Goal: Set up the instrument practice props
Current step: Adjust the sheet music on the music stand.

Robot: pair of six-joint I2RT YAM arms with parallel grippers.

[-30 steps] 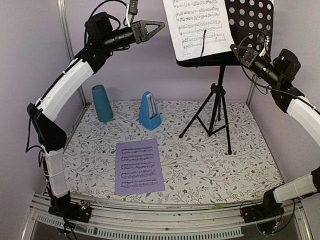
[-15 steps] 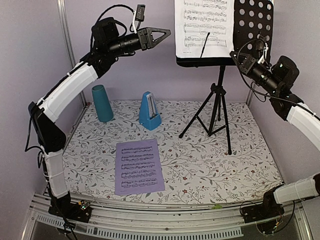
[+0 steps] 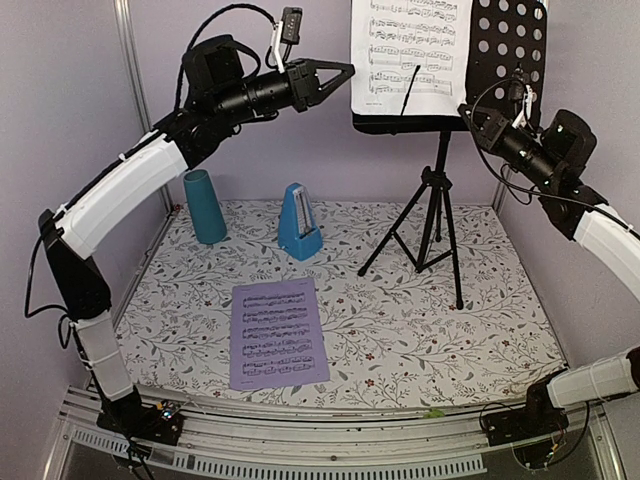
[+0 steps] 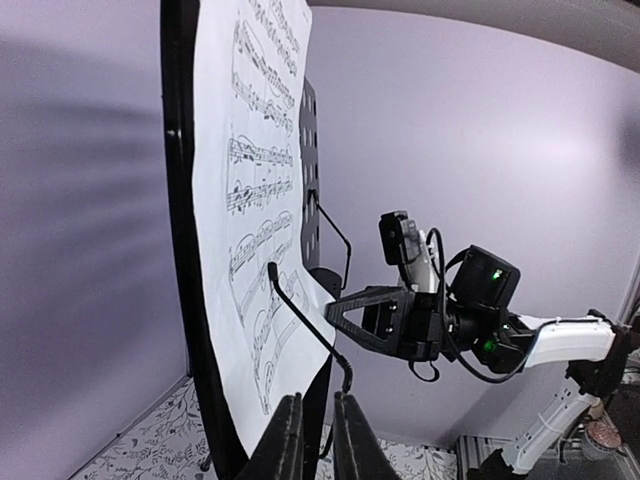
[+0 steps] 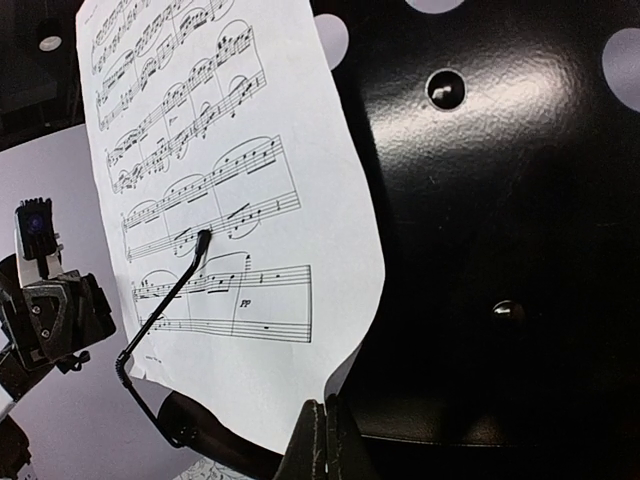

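The white page (image 3: 400, 50) leans on the tray (image 3: 510, 50) at 12 o'clock, with a wire arm (image 3: 410, 88) across its front. The left fingers (image 3: 340, 72), a narrow gap between them, hover just beside its 9 o'clock edge; the right fingers (image 3: 468, 102), pressed together, pinch its lower right corner. The lavender page (image 3: 278, 333) lies flat on the desk (image 3: 450, 340) near 6 o'clock: thin, limp and likely to slide, best pinched at a raised corner. The stand (image 3: 440, 200) looks top-heavy, so nudge it gently

Open mat (image 3: 400, 330) rings the lavender page (image 3: 278, 333); metronome (image 3: 299, 222) and cup (image 3: 204, 206) stand behind
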